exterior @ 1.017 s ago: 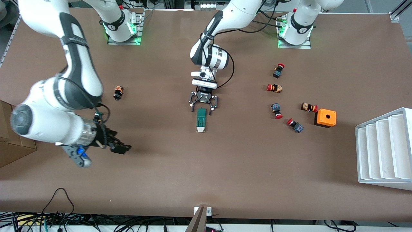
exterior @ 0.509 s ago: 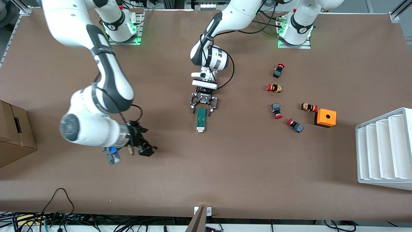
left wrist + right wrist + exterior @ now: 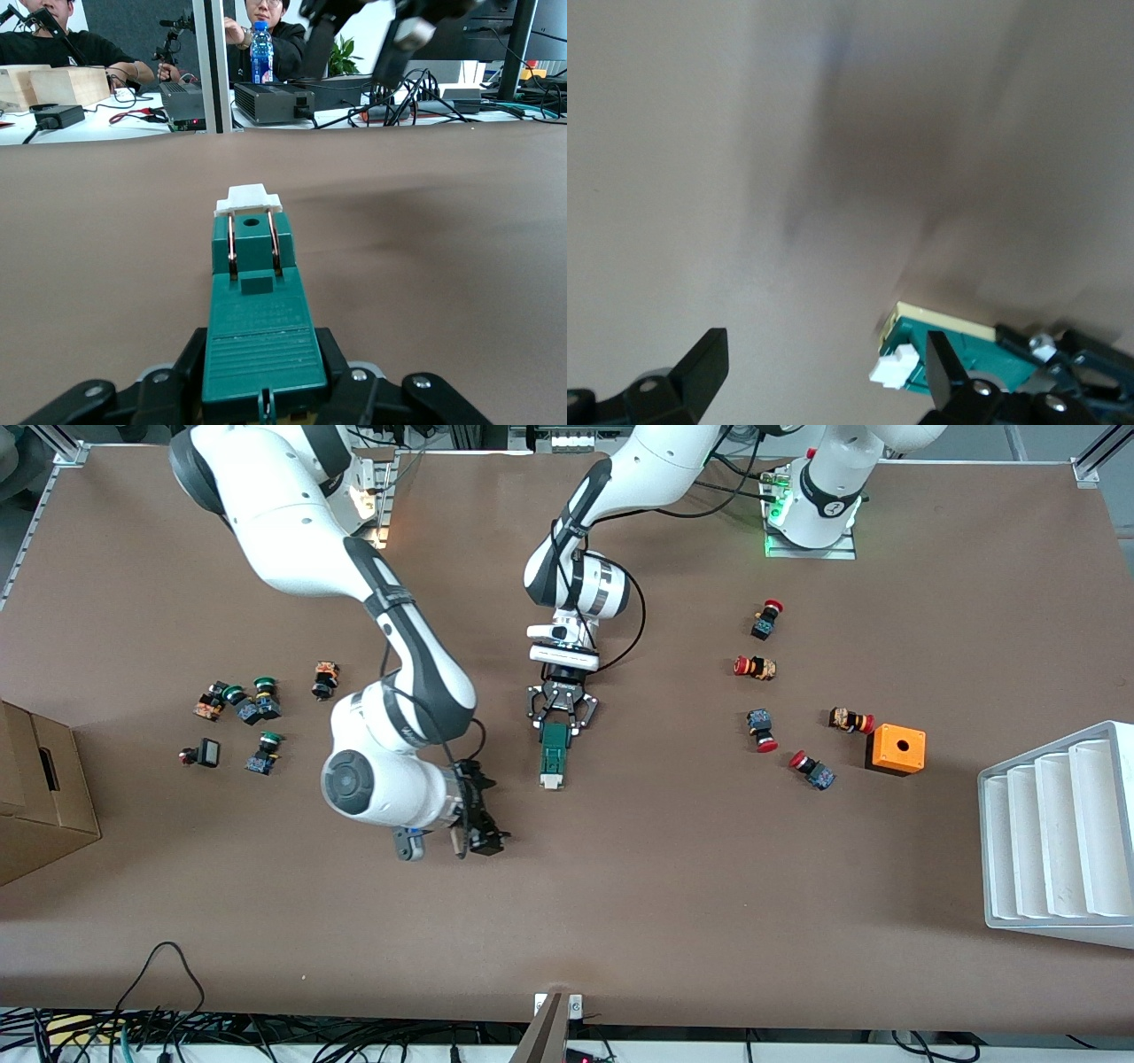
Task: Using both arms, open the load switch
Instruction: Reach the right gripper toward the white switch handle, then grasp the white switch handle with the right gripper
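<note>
Brown table point(image 3: 797, 886), load switch point(image 3: 554, 755) in left tool point(image 3: 561, 720)

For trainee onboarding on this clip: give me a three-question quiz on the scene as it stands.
1. True or false: the left gripper is shut on the load switch.
2. Which end of the load switch does it grip? A) the white end B) the dark-green end
3. Fill in: the right gripper, jaws ____, is over bare table beside the switch, toward the right arm's end.

Key: 1 true; 2 B; 3 open.
</note>
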Available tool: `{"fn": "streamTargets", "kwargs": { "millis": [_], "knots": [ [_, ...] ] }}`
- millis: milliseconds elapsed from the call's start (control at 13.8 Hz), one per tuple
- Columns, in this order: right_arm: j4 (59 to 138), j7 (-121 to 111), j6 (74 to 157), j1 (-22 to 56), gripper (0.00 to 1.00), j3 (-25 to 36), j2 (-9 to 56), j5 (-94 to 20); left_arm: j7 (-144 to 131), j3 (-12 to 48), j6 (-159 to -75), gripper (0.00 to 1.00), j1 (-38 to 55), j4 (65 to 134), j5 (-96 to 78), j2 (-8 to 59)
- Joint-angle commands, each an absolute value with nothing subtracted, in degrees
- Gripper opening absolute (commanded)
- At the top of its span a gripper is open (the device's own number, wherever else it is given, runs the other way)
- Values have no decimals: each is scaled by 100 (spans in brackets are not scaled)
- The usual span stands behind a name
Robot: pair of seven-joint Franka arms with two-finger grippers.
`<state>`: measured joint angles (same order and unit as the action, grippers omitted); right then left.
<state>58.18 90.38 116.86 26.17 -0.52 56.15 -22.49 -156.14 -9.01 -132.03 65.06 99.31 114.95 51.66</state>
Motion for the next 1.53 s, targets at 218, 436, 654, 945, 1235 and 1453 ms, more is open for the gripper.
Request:
{"fn": "streamTargets", "kwargs": {
  "millis": [218, 436, 654, 945, 1235, 1453],
  "knots": [
    [5372, 10255, 11953, 2917, 97, -44, 6055, -2496, -16022, -976, -13175, 45, 6574, 9826, 11716, 5309],
    [5291, 10599, 11953, 3085, 94, -53, 6170, -2496, -16022, -976, -13175, 45, 6574, 9817, 11716, 5326],
    [5291, 10678, 11892, 3146, 87, -62, 6170, -2496, -16022, -976, -13175, 45, 6574, 9817, 11716, 5326],
    [5309, 10767, 11883, 3217, 77, -53, 6258, -2487, -16031, -976, -13166, 45, 6574, 9817, 11707, 5326],
    [5309, 10775, 11883, 3269, 76, -18, 6337, -2487, -16031, -976, -13166, 45, 6574, 9809, 11707, 5335],
    [5317, 10942, 11865, 3313, 67, -18, 6337, -2487, -16031, -976, -13166, 45, 6574, 9809, 11707, 5370]
  ]
}}
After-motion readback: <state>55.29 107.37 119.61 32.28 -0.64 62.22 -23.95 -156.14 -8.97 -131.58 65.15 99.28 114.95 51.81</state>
